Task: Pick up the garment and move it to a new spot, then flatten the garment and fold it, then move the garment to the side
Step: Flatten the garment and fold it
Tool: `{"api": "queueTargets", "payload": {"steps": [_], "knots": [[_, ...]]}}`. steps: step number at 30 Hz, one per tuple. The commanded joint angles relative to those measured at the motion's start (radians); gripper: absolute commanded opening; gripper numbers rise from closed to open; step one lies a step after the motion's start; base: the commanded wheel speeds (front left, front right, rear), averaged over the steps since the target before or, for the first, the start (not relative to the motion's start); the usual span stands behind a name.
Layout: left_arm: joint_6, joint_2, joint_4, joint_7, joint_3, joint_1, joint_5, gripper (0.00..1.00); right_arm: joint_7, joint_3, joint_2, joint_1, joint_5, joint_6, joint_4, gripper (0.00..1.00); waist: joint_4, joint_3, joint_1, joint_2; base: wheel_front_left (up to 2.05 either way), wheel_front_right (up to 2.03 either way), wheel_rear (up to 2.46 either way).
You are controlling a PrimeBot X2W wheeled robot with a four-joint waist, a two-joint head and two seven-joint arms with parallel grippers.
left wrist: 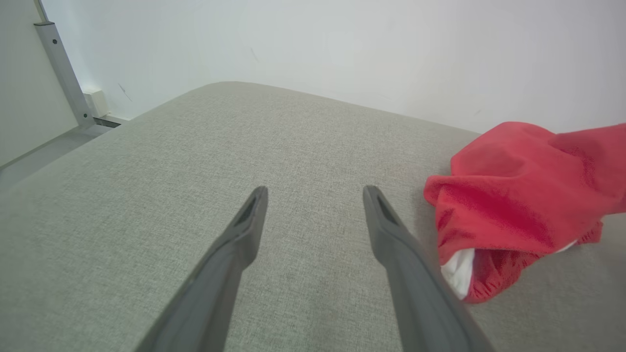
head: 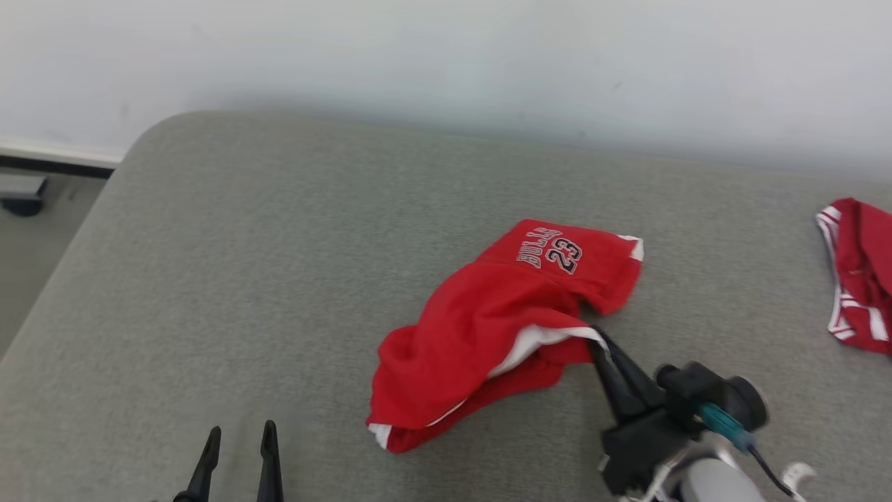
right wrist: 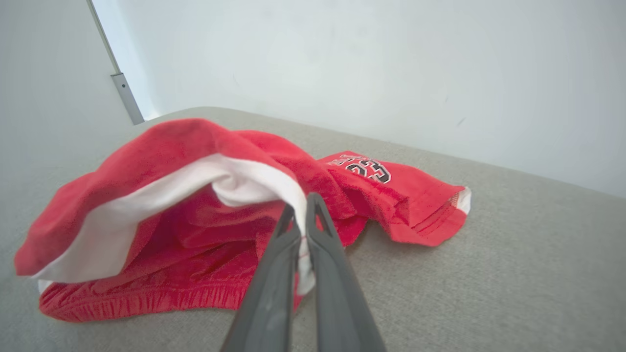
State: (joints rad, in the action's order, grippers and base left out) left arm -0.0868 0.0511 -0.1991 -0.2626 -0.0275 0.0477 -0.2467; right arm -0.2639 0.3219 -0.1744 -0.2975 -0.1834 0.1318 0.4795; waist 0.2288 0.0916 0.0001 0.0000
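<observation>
The garment is a pair of red shorts with white trim and "BULLS 23" printed on one leg, lying crumpled on the grey cushion. My right gripper is shut on the garment's white-edged hem at its right side; in the right wrist view the fingers pinch the white band of the garment, lifting it a little. My left gripper stands open at the lower left, apart from the cloth. In the left wrist view the garment lies right of the open left gripper.
A second red and white cloth lies at the cushion's right edge. A pale wall runs behind. The cushion's left edge drops to the floor, where a metal post stands.
</observation>
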Motion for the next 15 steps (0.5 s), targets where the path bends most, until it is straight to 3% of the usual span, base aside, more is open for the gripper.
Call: {"api": "queueTargets", "payload": {"steps": [1,9,15], "knots": [[0.003,-0.001,-0.004,-0.002,-0.003,0.012,-0.01,1.0,-0.001,-0.018,-0.024,0.046,0.015,-0.003,-0.046,0.0,-0.064,-0.012,-0.0001,0.0,0.0,0.0,0.0],[0.001,-0.001,-0.017,-0.002,-0.026,-0.013,-0.016,1.0,-0.001,-0.117,-0.126,0.22,0.058,-0.003,-0.224,0.0,-0.165,-0.009,-0.0001,0.0,0.0,0.0,0.0],[-0.005,-0.001,-0.026,-0.002,-0.036,-0.032,-0.011,1.0,-0.001,-0.197,-0.161,0.376,0.069,-0.003,-0.305,0.0,-0.198,0.006,-0.0001,0.0,0.0,0.0,0.0]]}}
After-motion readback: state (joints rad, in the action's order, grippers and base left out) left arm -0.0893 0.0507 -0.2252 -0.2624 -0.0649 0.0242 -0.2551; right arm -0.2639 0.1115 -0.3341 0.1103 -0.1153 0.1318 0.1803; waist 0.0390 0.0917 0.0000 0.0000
